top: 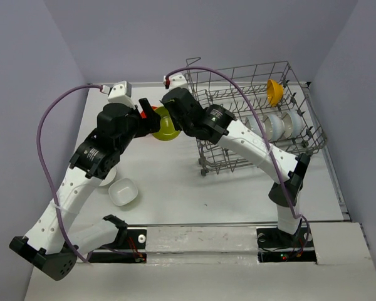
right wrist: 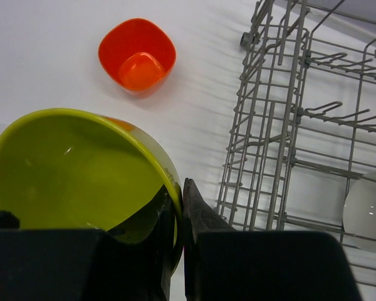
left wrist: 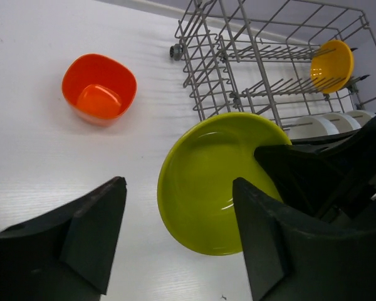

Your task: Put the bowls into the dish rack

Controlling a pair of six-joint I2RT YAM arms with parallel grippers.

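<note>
A lime green bowl (top: 166, 127) hangs tilted above the table, just left of the dish rack (top: 257, 113). My right gripper (top: 174, 119) is shut on the bowl's rim (right wrist: 75, 169), one finger inside and one outside (right wrist: 180, 188). My left gripper (left wrist: 178, 188) stands open beside the same bowl (left wrist: 207, 182), its fingers apart from it. A red-orange bowl (left wrist: 99, 88) sits upright on the table behind. In the grey wire rack (left wrist: 257, 63) an orange-yellow bowl (top: 274, 91) and white bowls (top: 276, 125) stand on edge.
A white bowl (top: 123, 191) lies on the table near the left arm, and a second white bowl (top: 108, 175) is partly hidden under that arm. The rack's near corner (right wrist: 301, 125) stands close to the right of the held bowl.
</note>
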